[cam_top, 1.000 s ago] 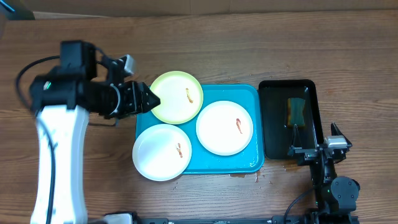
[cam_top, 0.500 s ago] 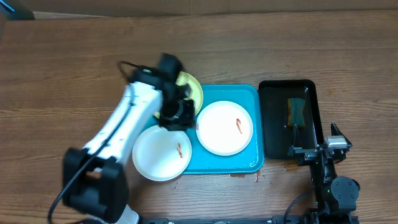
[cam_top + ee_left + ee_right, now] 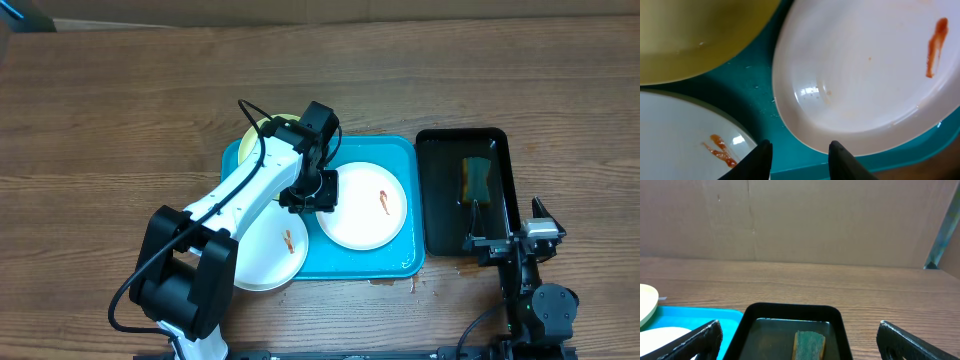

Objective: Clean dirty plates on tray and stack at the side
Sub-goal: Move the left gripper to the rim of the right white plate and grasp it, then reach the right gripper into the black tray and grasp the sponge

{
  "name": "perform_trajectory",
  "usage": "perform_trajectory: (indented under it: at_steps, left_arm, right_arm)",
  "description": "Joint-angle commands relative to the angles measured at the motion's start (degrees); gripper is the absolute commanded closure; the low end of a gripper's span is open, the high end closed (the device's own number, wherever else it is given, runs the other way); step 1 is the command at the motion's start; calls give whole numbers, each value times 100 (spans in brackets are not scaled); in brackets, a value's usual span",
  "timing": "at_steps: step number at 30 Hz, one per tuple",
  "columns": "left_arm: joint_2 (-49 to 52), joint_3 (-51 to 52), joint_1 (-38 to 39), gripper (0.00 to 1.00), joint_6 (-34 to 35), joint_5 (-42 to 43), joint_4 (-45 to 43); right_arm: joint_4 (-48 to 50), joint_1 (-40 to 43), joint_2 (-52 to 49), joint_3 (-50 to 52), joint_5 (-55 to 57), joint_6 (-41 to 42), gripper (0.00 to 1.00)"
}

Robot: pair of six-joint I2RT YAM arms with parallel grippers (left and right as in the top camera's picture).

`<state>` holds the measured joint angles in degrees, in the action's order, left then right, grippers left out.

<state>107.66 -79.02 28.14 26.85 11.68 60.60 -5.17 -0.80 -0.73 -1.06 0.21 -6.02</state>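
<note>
1. The left-hand white plate (image 3: 266, 262) lay at the near-left corner of the turquoise tray (image 3: 403, 150), overhanging its rim onto the table (image 3: 120, 100), with an orange-brown smear on it.
2. The yellow-green plate (image 3: 256, 134) sat at the tray's far-left corner, jutting past the rim and mostly hidden under the left arm.
3. The left gripper (image 3: 318, 190) hovered over the left-middle of the tray, fingers partly apart and holding nothing. In the wrist view the fingertips (image 3: 762, 150) flanked bare tray floor just short of a white plate's rim.
4. The right-hand white plate (image 3: 365, 212) rested inside the tray, on its right half, with a reddish streak near its centre.
5. A black tray (image 3: 438, 200) stood just beside the turquoise tray's right rim, with a green sponge (image 3: 477, 178) inside.
6. The right gripper (image 3: 799, 326) hung spread wide and empty at the black tray's near end, right of the turquoise tray.
</note>
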Motion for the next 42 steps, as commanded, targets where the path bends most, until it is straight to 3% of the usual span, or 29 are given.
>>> perform_trajectory:
  at_steps: [1,10,19,30,34,37,42]
  left_arm:
    - [70,90,9,64,68,-470,-42]
    - [72,439,76,66,210,-483,-673]
    - [72,570,127,74,428,-487,-1038]
    - [72,761,133,73,555,-907,-1178]
    - [72,824,157,74,557,-909,-1263]
    - [72,905,157,74,557,-909,-1462]
    - [72,957,157,74,560,-909,-1602]
  right_arm:
    - [33,-11,57,61,-33,-2,0]
    - [33,-11,57,61,-33,-2,0]
    - [33,-11,57,61,-33,-2,0]
    - [33,-11,57,61,-39,28,0]
    - [-24,-15,57,28,-31,817,0]
    - [-623,-11,-28,-299,15,1447,0]
    - [-1493,-11,-695,-1386,13,1611,0]
